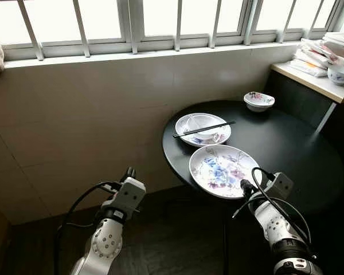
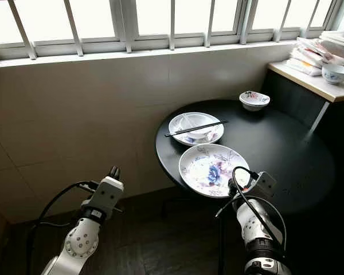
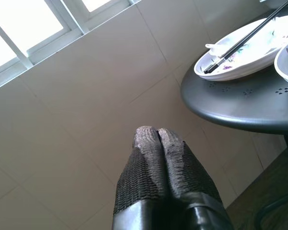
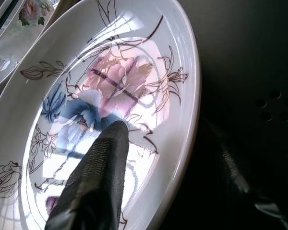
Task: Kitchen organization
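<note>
A large flower-patterned plate [image 1: 221,169] lies at the near edge of the round black table [image 1: 286,143]. My right gripper [image 1: 245,184] is open at the plate's near rim. One finger [image 4: 105,158] reaches over the plate's inside, and the other is dimly seen outside the rim above the table. Behind it a smaller plate [image 1: 212,137] holds a white spoon, with black chopsticks [image 1: 203,129] laid across. A small patterned bowl [image 1: 258,101] stands at the table's far side. My left gripper [image 3: 157,136] is shut and empty, left of the table, facing the tiled wall.
A tiled wall [image 1: 74,114] under a barred window runs behind the table. At the right, a pale counter [image 1: 315,83] carries stacked white plastic packets, a plastic box and a patterned bowl [image 1: 340,74]. Dark floor [image 1: 172,240] lies between my arms.
</note>
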Robot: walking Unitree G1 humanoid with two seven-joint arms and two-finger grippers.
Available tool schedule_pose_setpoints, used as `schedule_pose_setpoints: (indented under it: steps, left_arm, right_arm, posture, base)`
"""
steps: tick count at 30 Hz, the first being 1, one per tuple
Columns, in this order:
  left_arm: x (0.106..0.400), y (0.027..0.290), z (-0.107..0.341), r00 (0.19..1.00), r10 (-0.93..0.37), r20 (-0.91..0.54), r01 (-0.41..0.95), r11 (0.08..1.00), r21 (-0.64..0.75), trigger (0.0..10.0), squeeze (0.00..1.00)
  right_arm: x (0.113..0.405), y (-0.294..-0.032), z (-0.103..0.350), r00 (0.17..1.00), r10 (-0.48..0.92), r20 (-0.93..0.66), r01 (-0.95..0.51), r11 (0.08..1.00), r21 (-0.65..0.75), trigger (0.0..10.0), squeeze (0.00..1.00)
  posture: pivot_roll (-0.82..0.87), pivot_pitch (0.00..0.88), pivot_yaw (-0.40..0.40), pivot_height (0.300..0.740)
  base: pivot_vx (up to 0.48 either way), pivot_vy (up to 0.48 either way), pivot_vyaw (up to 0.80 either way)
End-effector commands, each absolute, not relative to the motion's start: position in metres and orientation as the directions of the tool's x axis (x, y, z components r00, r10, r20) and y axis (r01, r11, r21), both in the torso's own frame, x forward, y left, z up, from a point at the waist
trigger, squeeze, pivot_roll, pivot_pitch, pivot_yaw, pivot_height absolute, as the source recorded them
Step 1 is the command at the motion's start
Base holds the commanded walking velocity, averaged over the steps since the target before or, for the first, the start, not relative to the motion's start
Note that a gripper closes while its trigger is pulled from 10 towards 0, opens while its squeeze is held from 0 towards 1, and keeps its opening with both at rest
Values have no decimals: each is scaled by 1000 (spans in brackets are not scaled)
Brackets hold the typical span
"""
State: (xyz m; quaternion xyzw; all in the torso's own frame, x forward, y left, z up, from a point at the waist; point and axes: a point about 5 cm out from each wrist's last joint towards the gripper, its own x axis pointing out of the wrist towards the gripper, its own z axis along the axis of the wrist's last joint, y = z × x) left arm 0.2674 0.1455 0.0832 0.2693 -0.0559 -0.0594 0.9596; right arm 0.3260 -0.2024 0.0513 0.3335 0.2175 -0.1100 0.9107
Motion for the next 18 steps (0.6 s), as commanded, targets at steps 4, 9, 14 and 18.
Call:
schedule_pose_setpoints:
  steps: [4,9,14,18]
  left_arm:
    - [269,147,83,987,-139,75,79,845,529,10000,0]
    - [269,147,81,988,-139,69,82,844,529,10000,0]
    - [270,148,80,988,-138,67,82,845,529,10000,0]
    - [270,148,80,988,-138,66,82,844,530,10000,0]
  right_arm:
    - [324,-179,43,859,76,-507,292,740,606,824,0]
    - [323,-180,42,852,63,-520,307,745,592,0,0]
    - [322,-186,40,846,9,-534,349,746,567,0,0]
    - [322,-184,42,853,16,-522,340,743,577,0,0]
  posture:
    - [-51,0,-24,740]
    - [-51,0,-24,740]
    - [-51,0,-23,740]
    - [-52,0,-21,740]
  base:
    - [0,0,0]
    - [0,0,0]
    - [0,0,0]
    - [0,0,0]
